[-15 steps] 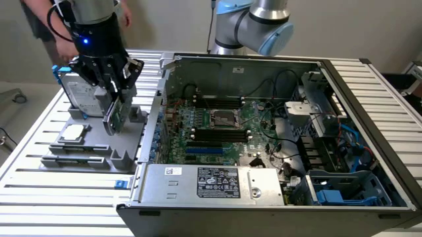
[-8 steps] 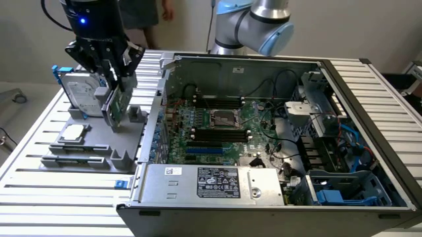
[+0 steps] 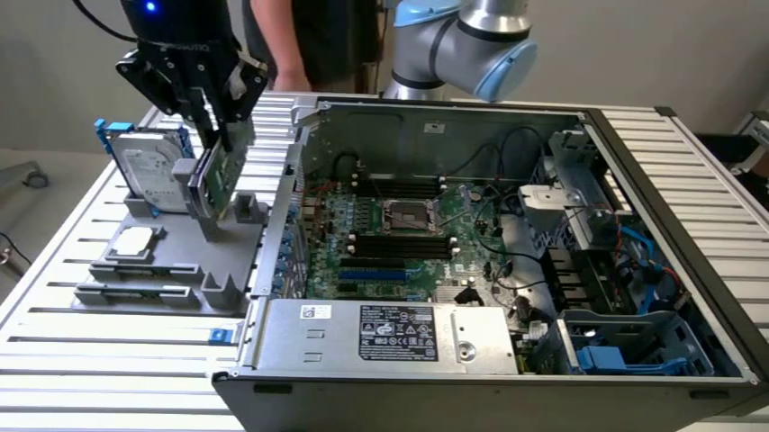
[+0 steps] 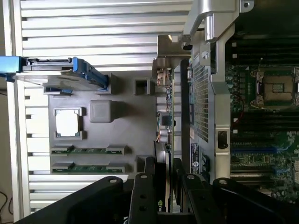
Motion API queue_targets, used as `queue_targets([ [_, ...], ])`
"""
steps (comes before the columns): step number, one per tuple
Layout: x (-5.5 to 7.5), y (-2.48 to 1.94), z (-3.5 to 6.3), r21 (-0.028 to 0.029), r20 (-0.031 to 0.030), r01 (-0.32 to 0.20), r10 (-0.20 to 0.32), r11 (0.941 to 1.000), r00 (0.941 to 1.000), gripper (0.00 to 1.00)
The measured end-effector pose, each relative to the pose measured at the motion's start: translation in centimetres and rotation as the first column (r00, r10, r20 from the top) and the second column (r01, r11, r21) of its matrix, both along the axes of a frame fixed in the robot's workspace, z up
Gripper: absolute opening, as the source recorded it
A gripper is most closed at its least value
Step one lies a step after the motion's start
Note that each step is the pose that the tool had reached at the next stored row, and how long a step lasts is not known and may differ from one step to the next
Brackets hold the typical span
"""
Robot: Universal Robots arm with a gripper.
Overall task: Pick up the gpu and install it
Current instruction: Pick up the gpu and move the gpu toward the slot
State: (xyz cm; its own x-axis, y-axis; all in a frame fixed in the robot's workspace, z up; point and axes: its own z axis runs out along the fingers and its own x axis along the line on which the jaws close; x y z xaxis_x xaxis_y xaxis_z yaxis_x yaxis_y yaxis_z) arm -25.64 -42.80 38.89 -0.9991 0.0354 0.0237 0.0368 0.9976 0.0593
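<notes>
1. 1 open computer case (image 3: 505,396) lies on a slatted metal table (image 3: 96,360), with 1 silver power supply (image 3: 384,335) at its nearest edge.
2. Behind the power supply, 1 green motherboard (image 3: 397,229) lies exposed in the case, with 1 empty processor socket (image 3: 406,214) at its middle.
3. To the exterior view's left of the case sits 1 grey holder (image 3: 168,270). It carries 2 memory sticks (image 4: 88,150) lying side by side, 1 square silver processor chip (image 3: 135,238) and 1 hard drive (image 3: 150,166) standing on edge in a blue frame.
4. 1 gpu (image 3: 214,180) stands upright on edge at the holder, between the hard drive and the case wall. Whether its lower edge sits in the holder's slot or is clear of it cannot be told.
5. 1 gripper (image 3: 216,135) hangs above the holder. In the wrist view its 2 fingers (image 4: 142,186) press on either face of the gpu's upper edge, clamped on the card.
6. Farthest back are the arm's blue-grey joint (image 3: 469,45) and 1 person (image 3: 294,40) standing behind the table.
</notes>
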Motion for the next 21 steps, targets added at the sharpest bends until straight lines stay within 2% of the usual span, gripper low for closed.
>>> queue_targets([
  [4,0.7,-0.48,1.16,0.0129,-0.0002,0.000,0.000,0.9999,1.0000,0.27],
  [7,1.4,-0.74,1.83,0.0258,-0.0005,0.000,0.000,0.9997,1.0000,0.27],
  [11,2.2,-1.10,2.45,0.0398,-0.0036,0.000,0.000,0.9992,1.0000,0.27],
  [14,2.7,-1.46,2.64,0.0433,-0.0106,0.000,0.000,0.9991,0.9999,0.27],
  [18,3.5,-1.97,2.75,0.0449,-0.0230,0.001,0.000,0.9990,0.9997,0.27],
  [21,4.3,-2.26,2.87,0.0468,-0.0296,0.001,0.000,0.9989,0.9996,0.27],
])
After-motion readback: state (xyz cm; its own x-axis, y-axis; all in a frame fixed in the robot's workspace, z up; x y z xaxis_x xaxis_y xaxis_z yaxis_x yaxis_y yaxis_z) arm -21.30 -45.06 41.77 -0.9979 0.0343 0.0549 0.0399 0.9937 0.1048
